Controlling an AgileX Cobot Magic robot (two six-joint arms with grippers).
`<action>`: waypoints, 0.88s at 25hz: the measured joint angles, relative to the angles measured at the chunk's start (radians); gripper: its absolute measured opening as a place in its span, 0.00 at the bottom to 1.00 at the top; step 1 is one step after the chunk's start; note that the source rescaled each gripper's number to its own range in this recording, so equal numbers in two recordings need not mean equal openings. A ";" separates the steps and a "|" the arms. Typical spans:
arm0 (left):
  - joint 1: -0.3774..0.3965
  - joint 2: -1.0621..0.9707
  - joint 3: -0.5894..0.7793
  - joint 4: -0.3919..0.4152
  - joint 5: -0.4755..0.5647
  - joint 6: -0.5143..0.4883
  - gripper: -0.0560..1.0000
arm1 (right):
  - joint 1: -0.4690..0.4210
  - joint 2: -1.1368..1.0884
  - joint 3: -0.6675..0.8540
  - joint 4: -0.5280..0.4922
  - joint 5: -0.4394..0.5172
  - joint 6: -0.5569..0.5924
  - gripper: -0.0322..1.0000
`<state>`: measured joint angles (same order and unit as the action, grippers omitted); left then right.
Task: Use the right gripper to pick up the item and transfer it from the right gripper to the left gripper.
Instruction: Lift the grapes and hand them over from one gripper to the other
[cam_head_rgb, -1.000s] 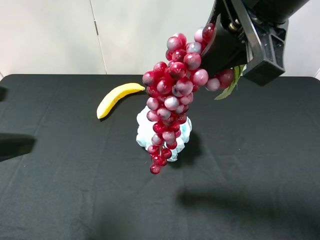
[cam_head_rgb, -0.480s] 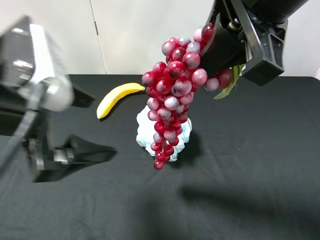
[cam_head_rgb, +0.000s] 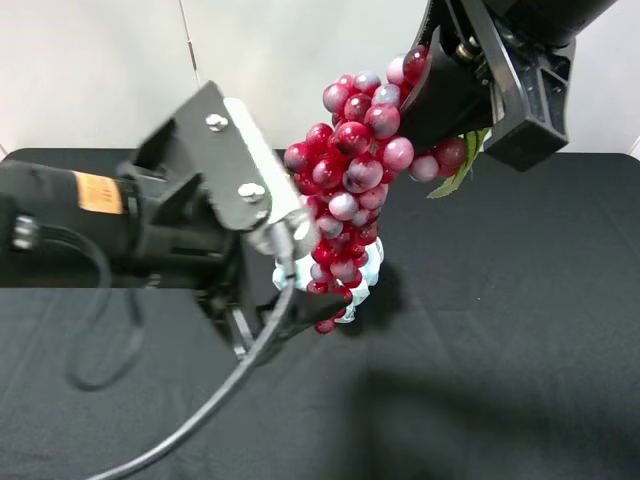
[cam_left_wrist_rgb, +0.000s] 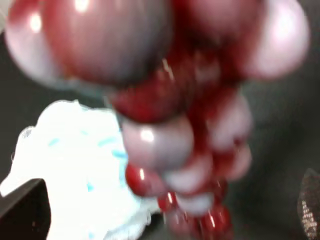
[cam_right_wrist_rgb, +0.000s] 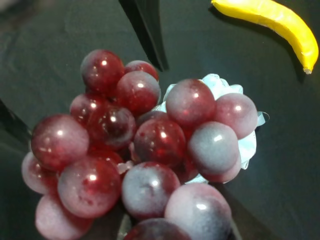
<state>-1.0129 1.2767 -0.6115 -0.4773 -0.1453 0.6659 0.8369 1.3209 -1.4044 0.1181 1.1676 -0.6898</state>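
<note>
Right end effector: clamped on the item's leaf end, up high. You've got the bunch hanging clear of the table.
Item: dark-red and pinkish grape bunch, dangling on a slant, green leaf by the right fingers, tip lowest.
Left end effector: jaws apart. Your left wrist view puts the bunch's lower end between them. Contact: can't tell, blurred.
Left arm: reaches in from your left, orange label on top, black cable looping below.
Mesh puff: pale blue-white, on the table under the grapes, mostly hidden.
Banana: on the table, apart from the puff. You see it only in the right wrist view.
</note>
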 joint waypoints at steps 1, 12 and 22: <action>-0.011 0.021 0.000 0.000 -0.034 -0.019 0.99 | 0.000 0.000 0.000 0.000 0.000 0.000 0.03; -0.025 0.184 0.000 0.109 -0.353 -0.271 0.81 | 0.000 0.000 0.000 0.013 0.000 -0.002 0.03; -0.025 0.207 0.000 0.428 -0.432 -0.492 0.05 | 0.000 -0.001 0.000 0.014 0.000 0.002 0.03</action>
<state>-1.0378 1.4834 -0.6120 -0.0496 -0.5774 0.1738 0.8369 1.3201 -1.4044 0.1325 1.1672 -0.6883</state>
